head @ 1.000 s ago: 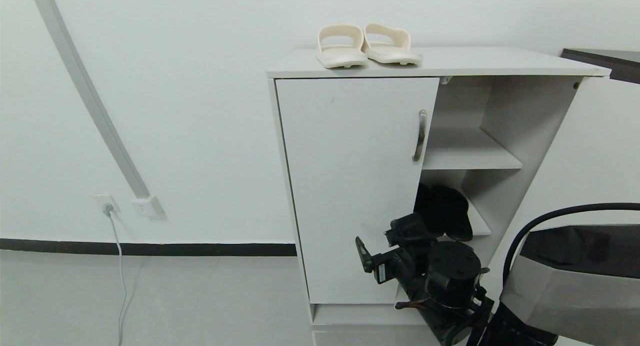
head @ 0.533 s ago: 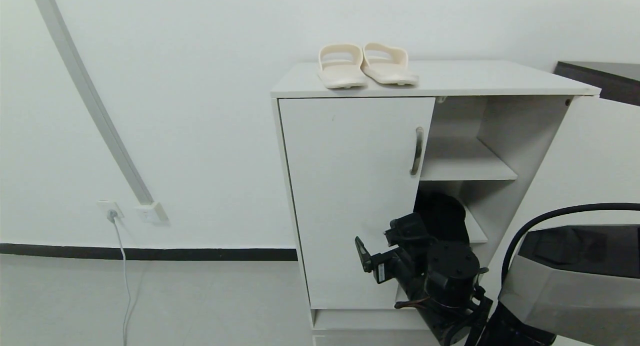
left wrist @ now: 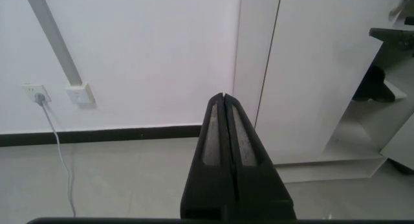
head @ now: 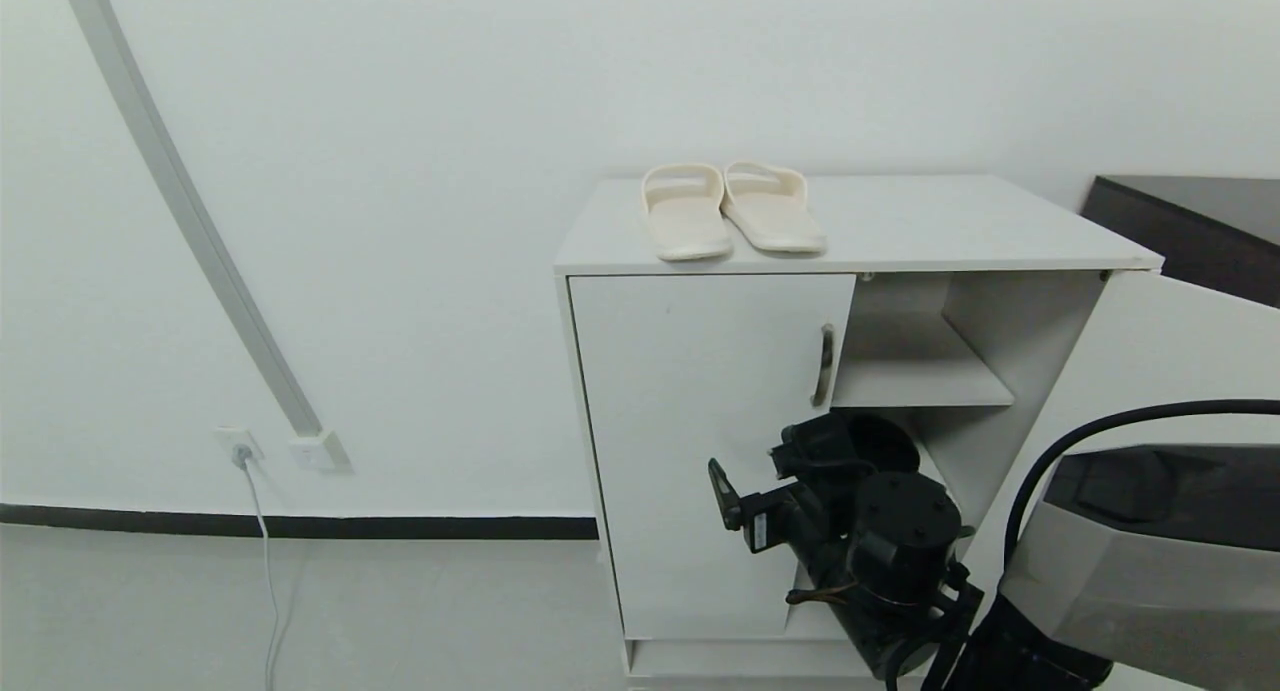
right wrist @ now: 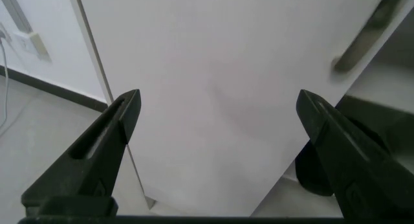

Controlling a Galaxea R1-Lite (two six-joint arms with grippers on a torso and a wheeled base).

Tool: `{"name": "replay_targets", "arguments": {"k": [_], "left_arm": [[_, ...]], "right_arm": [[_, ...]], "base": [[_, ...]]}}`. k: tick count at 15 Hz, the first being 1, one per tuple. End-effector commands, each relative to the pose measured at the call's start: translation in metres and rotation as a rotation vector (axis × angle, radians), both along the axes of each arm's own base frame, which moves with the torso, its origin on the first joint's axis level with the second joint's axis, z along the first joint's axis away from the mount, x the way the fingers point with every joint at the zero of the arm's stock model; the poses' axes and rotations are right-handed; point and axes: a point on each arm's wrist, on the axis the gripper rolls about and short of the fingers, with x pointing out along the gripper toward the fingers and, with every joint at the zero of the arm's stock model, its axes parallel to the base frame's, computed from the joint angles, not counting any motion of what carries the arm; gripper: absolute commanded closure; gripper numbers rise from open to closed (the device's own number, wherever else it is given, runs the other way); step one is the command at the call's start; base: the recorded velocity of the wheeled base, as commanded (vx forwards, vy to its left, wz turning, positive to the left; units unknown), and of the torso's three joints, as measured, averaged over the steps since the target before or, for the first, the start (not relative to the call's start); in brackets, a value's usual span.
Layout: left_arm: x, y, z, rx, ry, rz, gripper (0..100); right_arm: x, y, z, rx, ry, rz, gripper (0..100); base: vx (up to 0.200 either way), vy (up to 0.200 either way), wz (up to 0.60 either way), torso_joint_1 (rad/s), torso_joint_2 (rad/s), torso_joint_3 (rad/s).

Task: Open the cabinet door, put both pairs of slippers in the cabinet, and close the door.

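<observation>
Left end effector (left wrist: pixel 224 98): my fingers pressed together, nothing held, parked low beside cabinet (head: pixel 950 221); out of the way, I judge. Left door (head: pixel 700 451) shut. Cream pair (head: pixel 730 209) side by side on cabinet top near front edge, not yet stowed. Right end effector (right wrist: pixel 217 101): spread wide, nothing held, facing left door. Black pair (head: pixel 893 437) on lower shelf inside, partly hidden by my arm. Right door (head: pixel 1150 371) swung open for access.

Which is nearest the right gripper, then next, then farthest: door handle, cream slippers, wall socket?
1. Door handle, just above the right gripper.
2. Cream slippers, up on the cabinet top.
3. Wall socket, far left, low down.
</observation>
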Motion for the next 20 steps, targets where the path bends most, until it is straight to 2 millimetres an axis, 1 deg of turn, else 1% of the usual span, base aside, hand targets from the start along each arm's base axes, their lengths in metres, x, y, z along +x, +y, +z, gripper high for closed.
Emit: {"name": "replay_targets", "arguments": {"k": [1, 10, 20], "left_arm": [[0.0001, 0.0000, 0.0000, 0.000, 0.002, 0.000, 100], [0.0001, 0.0000, 0.0000, 0.000, 0.002, 0.000, 100], [0.0001, 0.0000, 0.0000, 0.000, 0.002, 0.000, 100]], "right_arm": [[-0.0005, -0.0003, 0.0032, 0.007, -0.007, 0.001, 0], [-0.0010, -0.0009, 0.0024, 0.005, -0.003, 0.001, 0], [-0.0028, -0.0025, 0.0023, 0.016, 0.007, 0.010, 0]], "base": [[0.000, 0.000, 0.00, 0.149, -0.49, -0.325], [0.000, 0.000, 0.00, 0.189, -0.50, -0.316], [0.000, 0.000, 0.00, 0.241, -0.56, -0.321]]}}
